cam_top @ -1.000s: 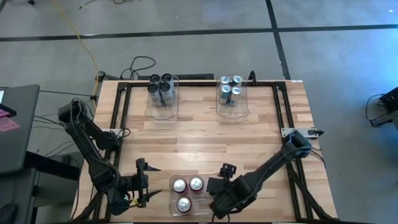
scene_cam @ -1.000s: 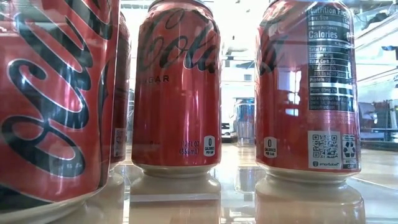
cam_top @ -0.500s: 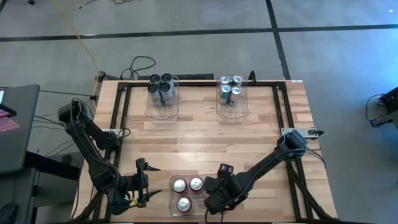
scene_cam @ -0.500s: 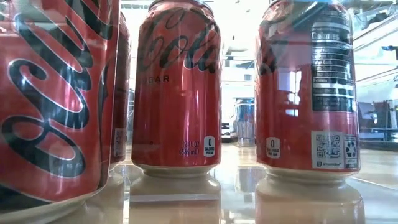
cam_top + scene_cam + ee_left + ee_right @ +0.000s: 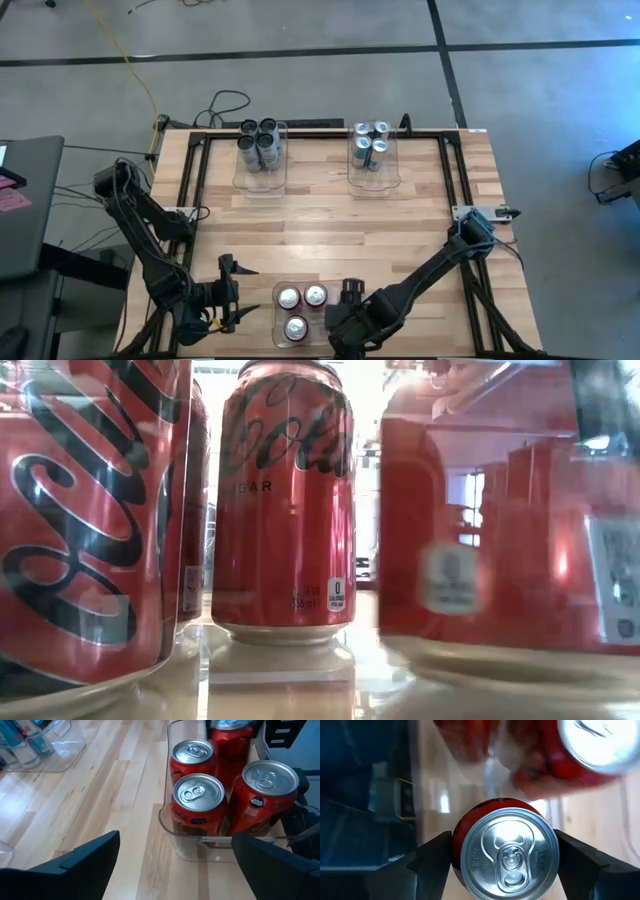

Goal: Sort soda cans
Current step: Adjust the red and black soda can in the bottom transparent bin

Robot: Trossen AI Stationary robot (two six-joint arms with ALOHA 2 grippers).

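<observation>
A clear bin (image 5: pixel 278 310) at the table's near edge holds red soda cans; three silver tops (image 5: pixel 300 305) show in the high view. My right gripper (image 5: pixel 347 292) hangs over the bin's right side, shut on another red can (image 5: pixel 505 852), which the low view shows blurred (image 5: pixel 500 530). My left gripper (image 5: pixel 235 292) stands open just left of the bin, looking at the cans (image 5: pixel 197 795), with nothing between its fingers. Dark grey cans (image 5: pixel 260 140) and silver-blue cans (image 5: pixel 370 142) stand in two far bins. My right gripper has the red can between its two fingers (image 5: pixel 432 860), one on each side of the can's upper wall (image 5: pixel 461 831). The fingers come from above, pointing steeply down. The can stands upright with its top up; I cannot tell whether its base has left the bin's floor.
The far left bin (image 5: pixel 262 180) and the far right bin (image 5: pixel 375 178) stand by the table's far edge. Bare wood lies between them and the near bin. A black frame (image 5: pixel 195 180) runs along the table's sides.
My right gripper has gone toward the table's left and near edges, to above the near bin's right side, and has tipped more steeply down. The red can at the right of the low view stood still before; now it has shifted and shows blurred.
</observation>
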